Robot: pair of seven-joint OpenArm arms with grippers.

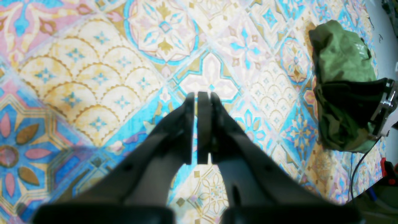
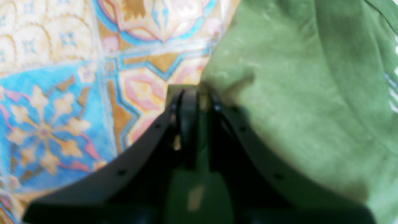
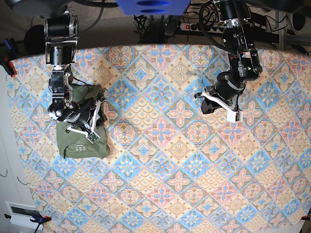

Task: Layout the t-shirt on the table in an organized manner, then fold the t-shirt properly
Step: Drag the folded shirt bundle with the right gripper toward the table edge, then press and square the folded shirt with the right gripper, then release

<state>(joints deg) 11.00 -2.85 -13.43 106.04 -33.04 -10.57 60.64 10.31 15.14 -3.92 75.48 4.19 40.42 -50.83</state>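
The olive-green t-shirt (image 3: 80,143) lies bunched in a compact heap near the left side of the table (image 3: 170,160). My right gripper (image 3: 97,110) is down at the heap's right edge. In the right wrist view its fingers (image 2: 194,91) are shut on the t-shirt (image 2: 295,93), and green cloth shows between them where shirt meets tablecloth. Pale print marks the fabric's far right. My left gripper (image 3: 201,104) hovers over bare tablecloth at the right, well away from the shirt. The left wrist view has it (image 1: 199,95) shut and empty, with the t-shirt (image 1: 339,56) and the right arm far off.
Tablecloth (image 1: 93,77) surrounds the heap on three sides. The table's left edge (image 3: 9,121) runs close beside the shirt. Cables and a power strip (image 3: 194,26) sit behind the far edge. Red clamps (image 3: 7,63) hold the cloth at the corners.
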